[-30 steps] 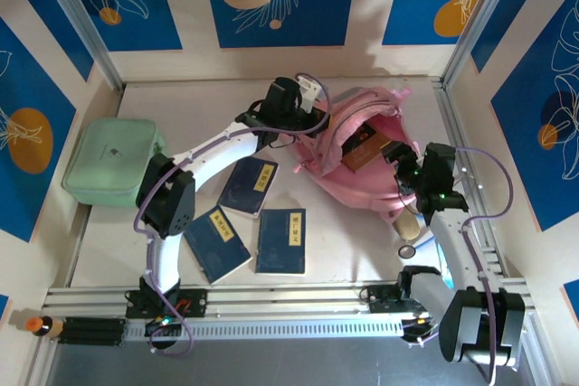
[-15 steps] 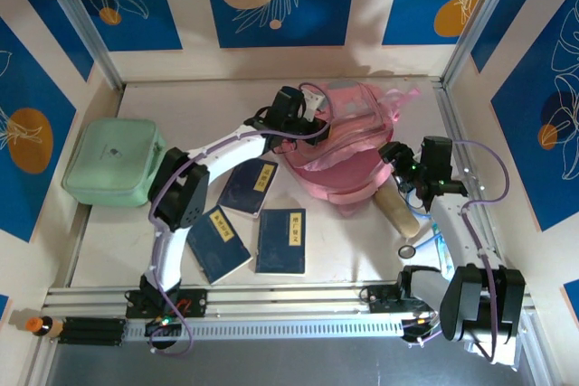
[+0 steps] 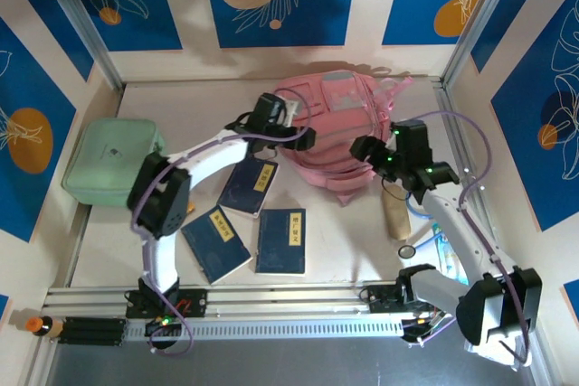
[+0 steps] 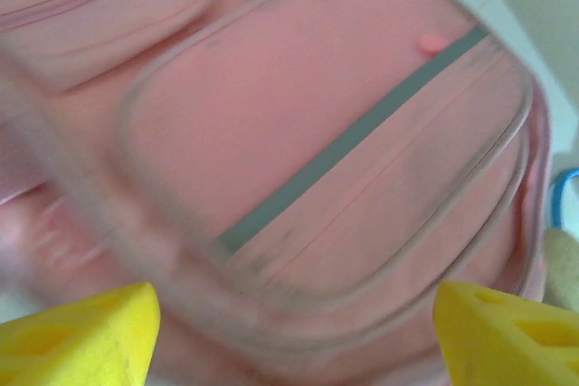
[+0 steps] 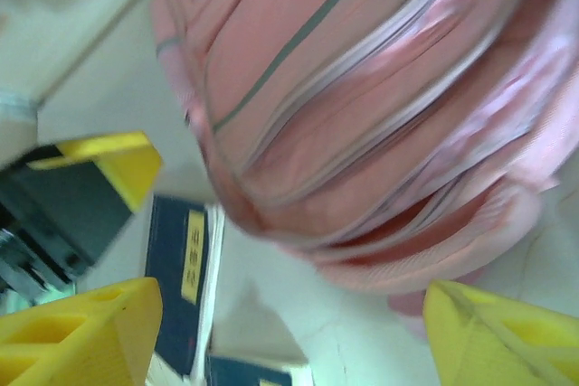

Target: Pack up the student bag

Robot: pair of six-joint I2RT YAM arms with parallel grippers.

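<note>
The student bag (image 3: pixel 342 124) is a soft pink backpack lying flat at the back of the table, its front pocket with a grey stripe facing up. My left gripper (image 3: pixel 301 137) stands open at the bag's left edge, and the left wrist view shows its yellow fingertips (image 4: pixel 81 332) wide apart with the bag's pocket (image 4: pixel 326 133) in front of them. My right gripper (image 3: pixel 364 148) is open at the bag's near right side. In the right wrist view the bag (image 5: pixel 362 88) bulges above that gripper (image 5: pixel 289 336), which has nothing between its fingers.
Three dark blue books (image 3: pixel 249 185) (image 3: pixel 217 243) (image 3: pixel 281 241) lie left of the bag's near side. A mint-green case (image 3: pixel 113 162) sits at the far left. A beige cylinder (image 3: pixel 395 214) and small items lie near the right wall.
The left gripper, shut on the bag's edge earlier, has opened and let go. The bag has dropped from propped open to flat. The right gripper has moved left toward the bag.
</note>
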